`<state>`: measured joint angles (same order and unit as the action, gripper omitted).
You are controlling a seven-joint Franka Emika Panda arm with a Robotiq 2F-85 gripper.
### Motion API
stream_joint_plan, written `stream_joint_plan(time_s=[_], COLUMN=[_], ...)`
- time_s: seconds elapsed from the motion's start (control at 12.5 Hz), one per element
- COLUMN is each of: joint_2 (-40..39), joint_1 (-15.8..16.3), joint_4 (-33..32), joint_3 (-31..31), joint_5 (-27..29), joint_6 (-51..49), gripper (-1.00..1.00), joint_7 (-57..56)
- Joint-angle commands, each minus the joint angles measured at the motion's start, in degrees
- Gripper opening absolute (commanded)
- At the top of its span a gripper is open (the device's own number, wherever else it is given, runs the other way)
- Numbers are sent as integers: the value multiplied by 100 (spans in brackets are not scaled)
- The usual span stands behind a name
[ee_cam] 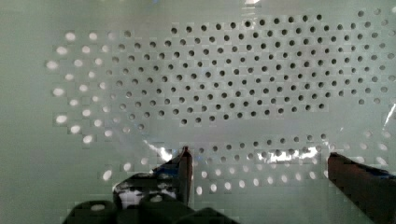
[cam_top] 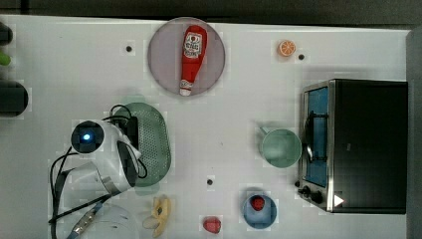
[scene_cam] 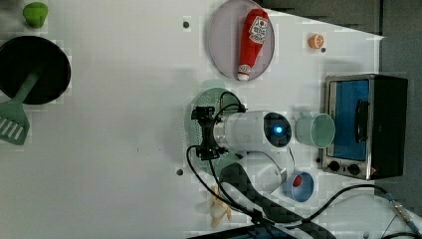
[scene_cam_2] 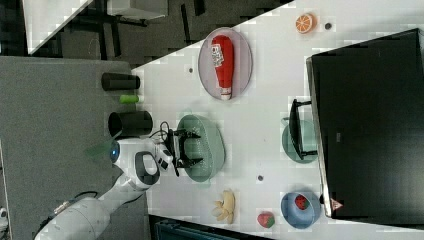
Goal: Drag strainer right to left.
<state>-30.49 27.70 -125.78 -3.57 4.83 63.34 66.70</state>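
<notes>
The pale sage-green oval strainer (cam_top: 154, 144) lies on the white table, left of centre in the top view. My gripper (scene_cam: 204, 134) reaches down into it, over the side nearest the top view's left. In the wrist view the perforated bottom (ee_cam: 233, 84) sits close under the gripper (ee_cam: 257, 156). Its two dark fingers (ee_cam: 180, 170) stand wide apart, open, with nothing held between them. In the right view the gripper (scene_cam_2: 187, 148) hangs over the strainer (scene_cam_2: 207, 147), and the arm hides part of the rim.
A grey-lilac plate (cam_top: 164, 64) carrying a ketchup bottle (cam_top: 191, 55) lies beyond the strainer. A green mug (cam_top: 281, 148) stands by the toaster oven (cam_top: 363, 144). A banana (cam_top: 160, 214), a strawberry (cam_top: 212, 225), a blue bowl (cam_top: 266, 216) and an orange slice (cam_top: 286, 48) lie around.
</notes>
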Motion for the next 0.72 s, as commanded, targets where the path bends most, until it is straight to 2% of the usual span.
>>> stream_joint_plan(time_s=[0.08, 0.72], joint_2=[-206, -647], joint_1=[357, 793], joint_4=[546, 1333], joint_3=[-39, -40], joint_5=[152, 153], joint_6=[-71, -283], gripper=[100, 100], joint_7=[426, 909])
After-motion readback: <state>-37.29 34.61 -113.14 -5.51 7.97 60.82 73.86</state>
